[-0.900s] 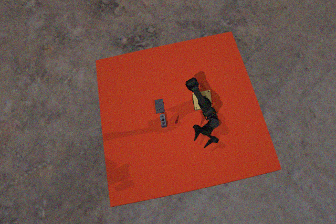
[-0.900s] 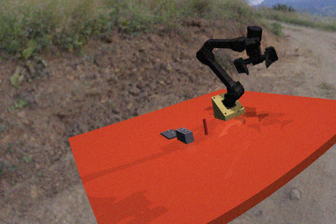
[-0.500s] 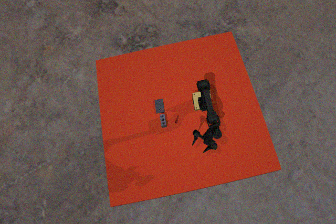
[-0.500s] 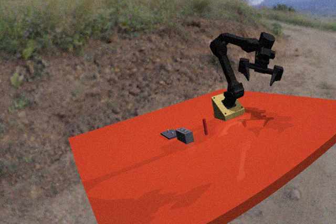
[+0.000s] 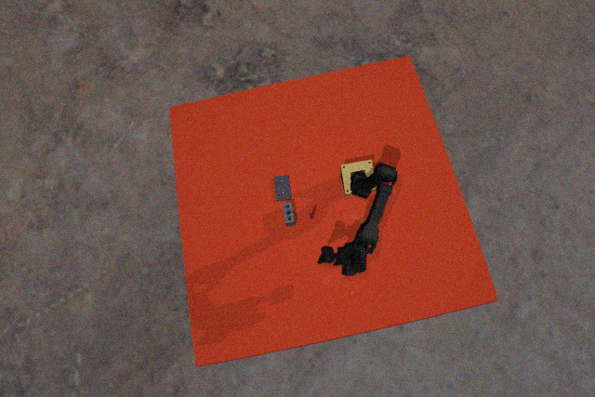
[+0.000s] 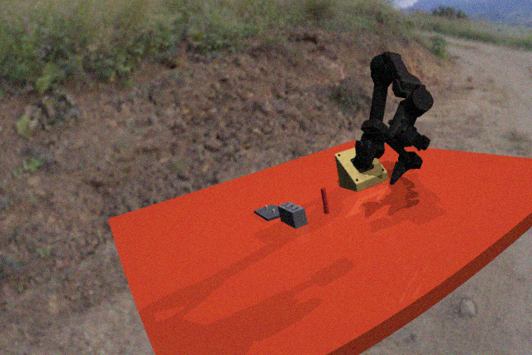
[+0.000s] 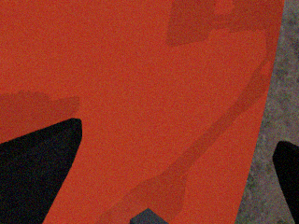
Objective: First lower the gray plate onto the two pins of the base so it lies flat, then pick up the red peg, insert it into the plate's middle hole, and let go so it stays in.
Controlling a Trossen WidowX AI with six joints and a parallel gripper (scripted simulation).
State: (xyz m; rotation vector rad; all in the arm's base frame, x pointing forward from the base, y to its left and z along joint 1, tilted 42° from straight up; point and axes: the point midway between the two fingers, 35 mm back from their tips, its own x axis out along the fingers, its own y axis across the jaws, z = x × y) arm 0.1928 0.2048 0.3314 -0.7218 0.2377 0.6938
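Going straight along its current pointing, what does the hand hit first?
Probably the orange tabletop, with the hand empty. A gray corner shows at the wrist view's bottom edge; depth's unclear, so can't rule out clipping it.

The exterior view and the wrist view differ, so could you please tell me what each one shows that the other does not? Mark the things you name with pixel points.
Only exterior: the red peg (image 5: 313, 211) (image 6: 325, 201) standing up, the base (image 5: 278, 196) (image 6: 263, 213) with its pins, the yellow mount (image 5: 345, 172) (image 6: 347, 173), and the arm's links (image 5: 378, 205) (image 6: 377, 101).

Only wrist: the wide, empty gap between the fingertips of the open gripper (image 5: 336, 265) (image 6: 408, 162) (image 7: 177, 133), seen lengthwise.

Both: the gripper's black fingers, the orange-red tabletop (image 5: 240, 142) (image 6: 236, 230) (image 7: 117, 70), shadows and something gray; the wrist view's gray corner (image 7: 149, 217) is too cropped to identify.
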